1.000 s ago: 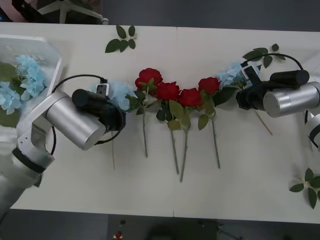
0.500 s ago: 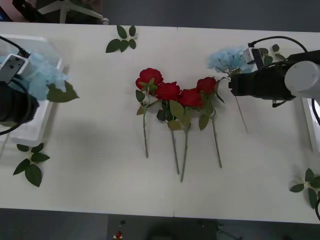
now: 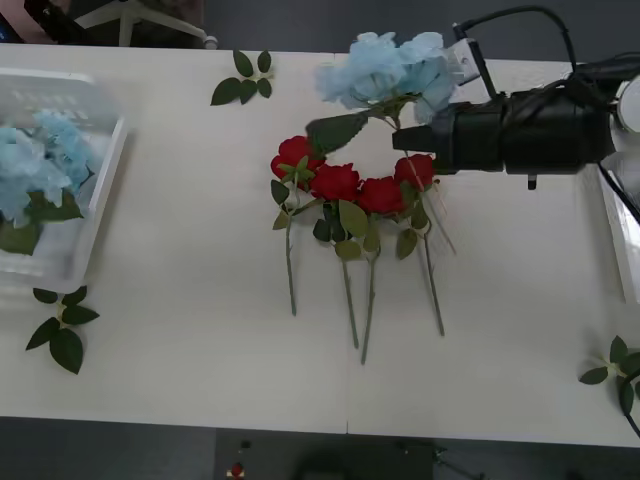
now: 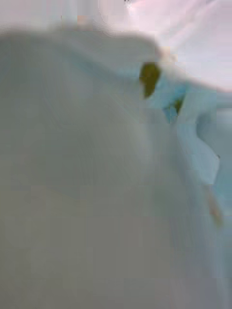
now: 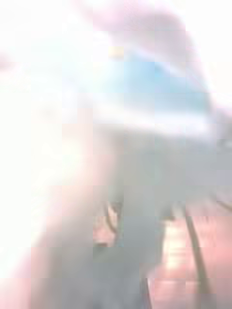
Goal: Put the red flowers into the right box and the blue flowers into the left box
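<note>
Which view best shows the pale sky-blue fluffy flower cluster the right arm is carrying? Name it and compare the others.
The front view: the pale sky-blue fluffy flower cluster hangs above the deep red roses, on the right gripper. The right wrist view gives only a blurred pale-blue close-up; the left wrist view is too blurred to tell.

Four roses point(image 3: 350, 190) lie side by side at the middle of the table point(image 3: 200, 330), heads toward the far edge. Above them, the right gripper point(image 3: 405, 137) holds a flower cluster point(image 3: 390, 70) off the table. More clusters point(image 3: 35, 170) sit in the basket point(image 3: 95, 200) at the left; the tray's rim point(image 3: 620, 240) lies at the right edge. Leaf sprigs point(image 3: 243, 80) lie near the far edge, others point(image 3: 60, 325) just in front of the basket.
</note>
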Available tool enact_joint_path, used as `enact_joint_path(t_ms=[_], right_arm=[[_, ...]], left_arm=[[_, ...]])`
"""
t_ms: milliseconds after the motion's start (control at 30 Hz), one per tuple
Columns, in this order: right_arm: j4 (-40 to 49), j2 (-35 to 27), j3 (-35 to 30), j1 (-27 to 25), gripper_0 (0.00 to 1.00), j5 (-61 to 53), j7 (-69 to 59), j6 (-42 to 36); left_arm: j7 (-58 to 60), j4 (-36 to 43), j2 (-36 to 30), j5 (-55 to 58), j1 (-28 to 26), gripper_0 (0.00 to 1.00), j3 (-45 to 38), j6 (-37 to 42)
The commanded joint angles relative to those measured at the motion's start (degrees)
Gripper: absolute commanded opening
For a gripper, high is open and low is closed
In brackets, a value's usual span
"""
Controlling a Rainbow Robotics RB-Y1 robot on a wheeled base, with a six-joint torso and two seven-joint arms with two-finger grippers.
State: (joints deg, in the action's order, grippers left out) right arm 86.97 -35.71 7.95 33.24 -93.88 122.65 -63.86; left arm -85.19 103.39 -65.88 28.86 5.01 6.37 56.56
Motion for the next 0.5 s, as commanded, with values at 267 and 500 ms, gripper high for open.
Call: enact_joint_path(t_ms=[267, 500], right_arm=[[6.02, 1.96, 6.20, 1.04, 0.00, -16.42, 6.46, 9.63], [8.48, 4.86, 12.88, 1.04, 0.00, -16.42, 1.10, 21.06]], left_arm=[[-4.11, 1.73, -0.39, 3.57, 1.41, 0.85, -0.31, -2.69], [-5.08, 12.80, -3.12, 28.01, -0.44, 0.85, -7.95, -2.51]])
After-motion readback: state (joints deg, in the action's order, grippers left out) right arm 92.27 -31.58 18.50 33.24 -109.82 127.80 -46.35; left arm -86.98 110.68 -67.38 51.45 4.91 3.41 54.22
